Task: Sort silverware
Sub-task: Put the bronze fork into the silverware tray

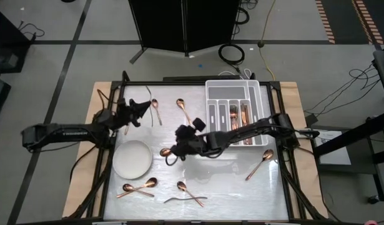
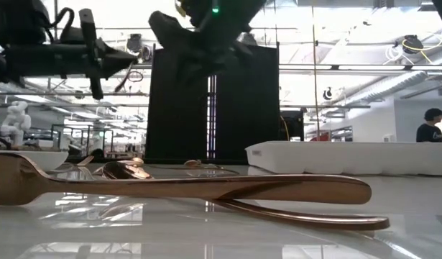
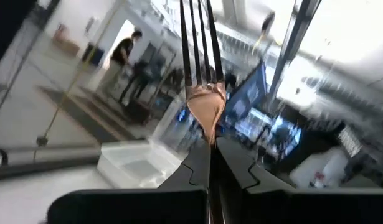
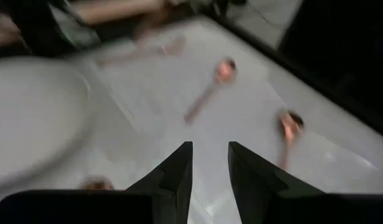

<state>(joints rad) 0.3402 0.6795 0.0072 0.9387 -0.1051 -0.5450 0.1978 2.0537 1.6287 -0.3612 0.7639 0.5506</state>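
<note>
A fork (image 3: 202, 74) is pinched between the closed fingers of the left gripper (image 3: 211, 163), raised at the table's far left. The right gripper (image 4: 210, 163) is held spread over the table's middle, beside the plate (image 1: 133, 159). Loose spoons (image 1: 139, 186) are scattered around; other pieces lie in the tray (image 1: 211, 94).

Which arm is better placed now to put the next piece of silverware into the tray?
The right. The left tool is shut on a fork, ready to hand to the right one. The right tool is open and empty, above the table near the plate.
</note>
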